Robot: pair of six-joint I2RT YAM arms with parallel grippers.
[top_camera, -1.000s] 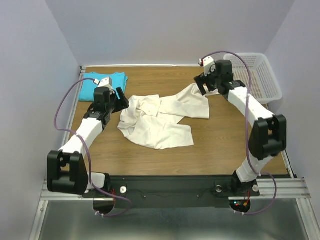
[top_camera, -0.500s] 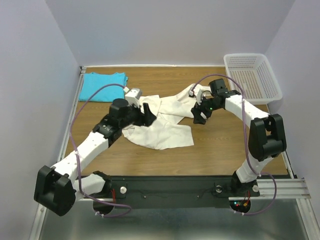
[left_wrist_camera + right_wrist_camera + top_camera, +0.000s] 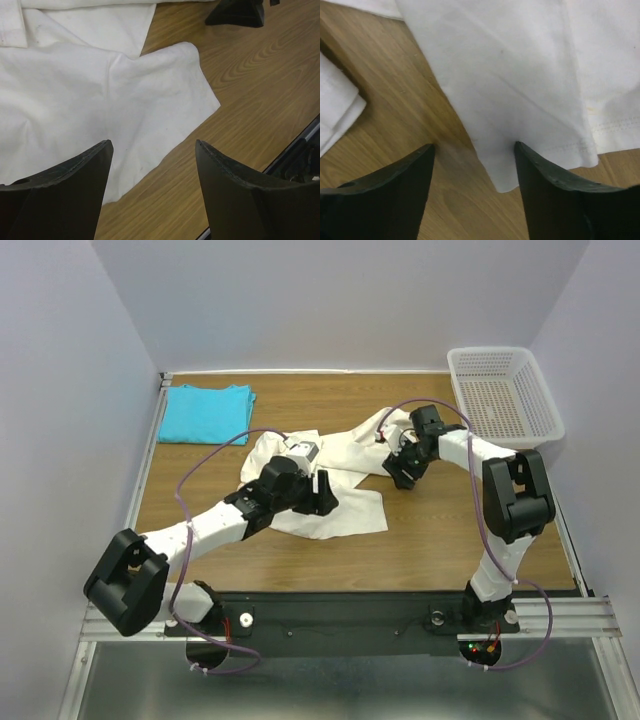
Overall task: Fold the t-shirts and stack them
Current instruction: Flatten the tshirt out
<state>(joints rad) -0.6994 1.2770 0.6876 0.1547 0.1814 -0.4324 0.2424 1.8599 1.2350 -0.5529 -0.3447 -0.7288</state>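
Top view: large cream cotton t-shirt lies crumpled mid-way across the brown wooden table. Small turquoise t-shirt lies flat at the far left corner, well apart. White perforated plastic basket sits far right. Left gripper is over the cream shirt's near part, right gripper at its right edge. Left wrist: fingers spread, empty, above a hem corner. Right wrist: fingers spread, straddling a shirt corner, grasping nothing.

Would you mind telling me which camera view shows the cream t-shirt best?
The top external view: almost the whole crumpled cream t-shirt is visible there. The left wrist view shows only a corner and nearby folds; the right wrist view shows only a stitched hem edge.
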